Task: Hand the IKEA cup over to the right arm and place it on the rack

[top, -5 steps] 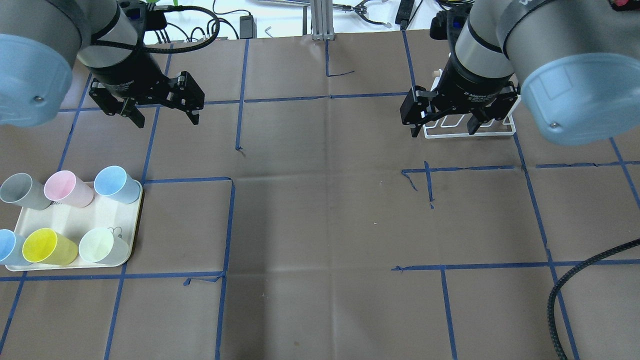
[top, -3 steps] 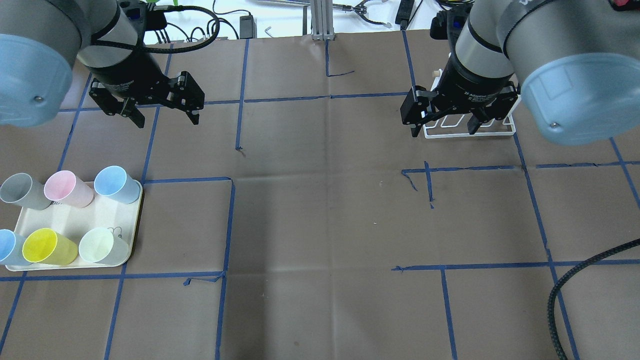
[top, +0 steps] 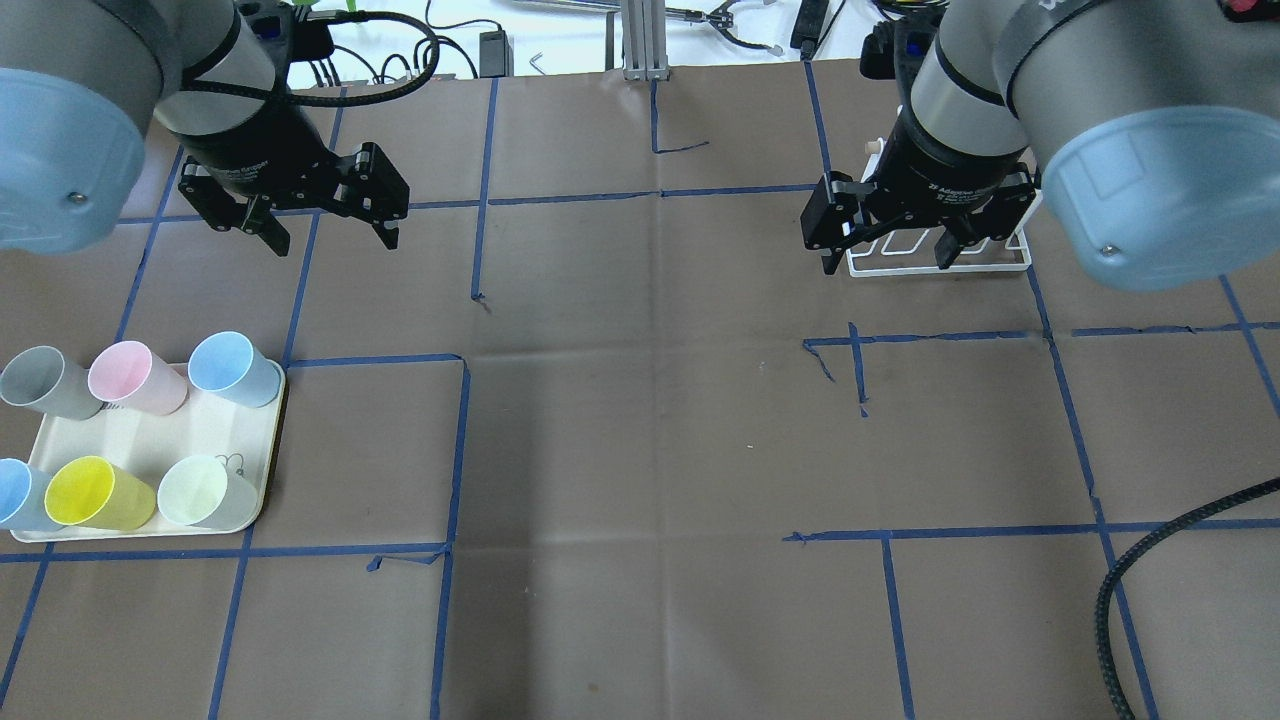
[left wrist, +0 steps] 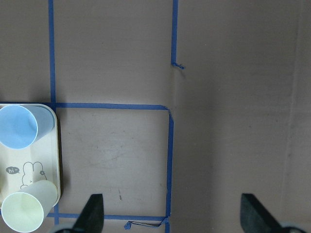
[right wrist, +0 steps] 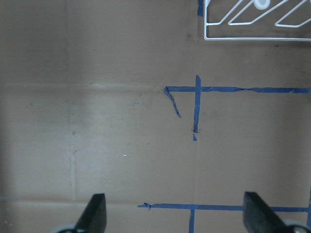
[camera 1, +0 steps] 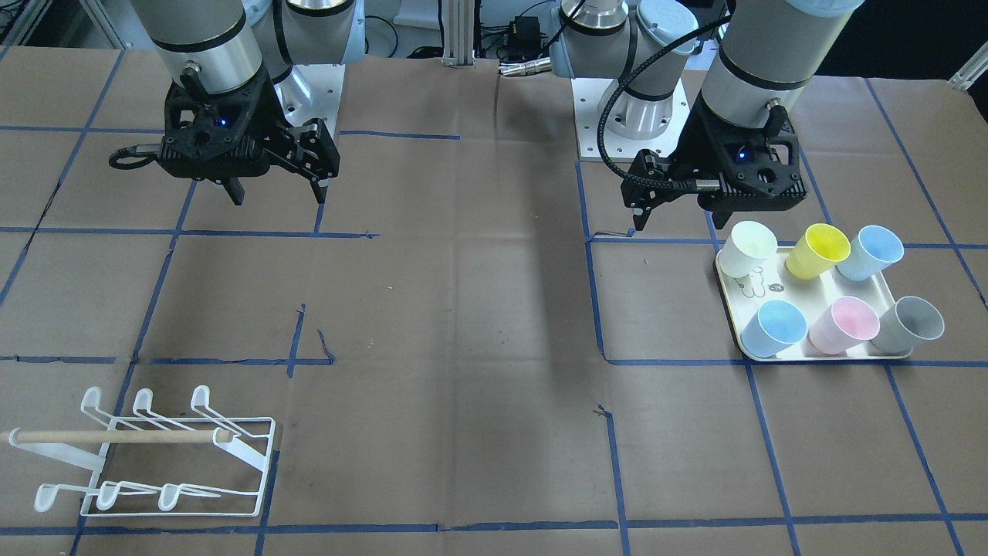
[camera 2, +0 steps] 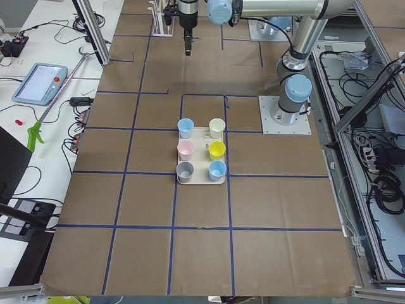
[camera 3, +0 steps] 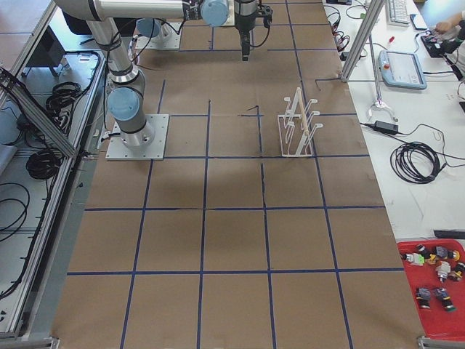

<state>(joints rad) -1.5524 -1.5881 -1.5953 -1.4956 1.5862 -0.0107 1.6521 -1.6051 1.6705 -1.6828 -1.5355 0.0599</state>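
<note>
Several IKEA cups stand on a cream tray (top: 170,430) at the table's left: grey (top: 40,382), pink (top: 130,375), two blue (top: 230,365), yellow (top: 90,492) and pale green (top: 205,490). My left gripper (top: 335,243) is open and empty, hovering beyond the tray, apart from the cups. Its wrist view shows a blue cup (left wrist: 19,126) and the pale green cup (left wrist: 26,208). My right gripper (top: 886,262) is open and empty, hovering in front of the white wire rack (top: 990,265), which it partly hides. The rack (camera 1: 154,455) shows whole in the front view, with no cup on it.
Brown paper with blue tape lines covers the table (top: 640,450). A black cable (top: 1150,560) loops in at the near right. Cables and tools lie beyond the far edge. The rack's corner shows in the right wrist view (right wrist: 257,24).
</note>
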